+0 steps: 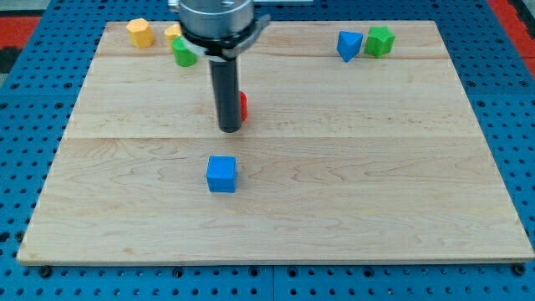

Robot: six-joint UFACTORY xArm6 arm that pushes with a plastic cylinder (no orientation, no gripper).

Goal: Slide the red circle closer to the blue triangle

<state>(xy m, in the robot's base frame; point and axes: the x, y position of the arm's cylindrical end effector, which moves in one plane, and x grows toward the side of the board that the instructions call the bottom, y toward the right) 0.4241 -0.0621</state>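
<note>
The red circle [243, 106] sits near the board's middle, mostly hidden behind my rod; only a red sliver shows on the rod's right side. My tip [229, 128] rests on the board touching or just left of and below the red circle. The blue triangle [349, 44] lies at the view's top right, far from the red circle. The arm's body covers the top centre-left of the view.
A green block [380, 40] sits right of the blue triangle. A blue cube [222, 174] lies below my tip. A yellow block [140, 33], a second yellow block [172, 33] and a green cylinder [184, 53] are at the top left, partly hidden by the arm.
</note>
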